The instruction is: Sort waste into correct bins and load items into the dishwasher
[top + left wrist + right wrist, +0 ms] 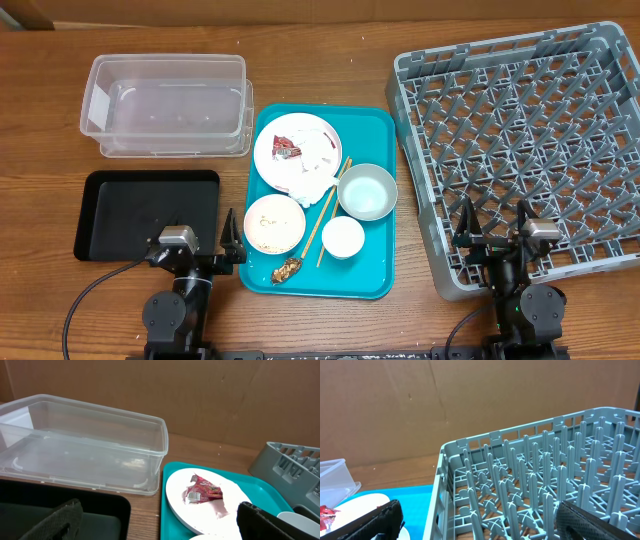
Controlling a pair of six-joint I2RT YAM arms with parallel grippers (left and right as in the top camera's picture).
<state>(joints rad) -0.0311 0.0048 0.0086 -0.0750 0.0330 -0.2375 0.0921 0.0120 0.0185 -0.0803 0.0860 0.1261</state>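
Note:
A white plate (292, 150) on the teal tray (375, 125) holds a red-and-white wrapper (286, 149) and a crumpled napkin (312, 180). A bowl with rice (274, 223), a pale bowl (367, 191), a small white cup (343, 237), chopsticks (331, 208) and a brown scrap (288, 270) also lie on the tray. The clear tub (166, 104) and black tray (148, 213) are at the left, the grey rack (530, 150) at the right. My left gripper (201, 243) is open near the black tray's front right corner. My right gripper (494, 234) is open over the rack's front edge.
The left wrist view shows the clear tub (80, 445), the plate (210, 505) with the wrapper (202, 492) and the black tray (60, 510). The right wrist view shows the rack's pegs (535, 485). A brown cardboard wall stands behind the table.

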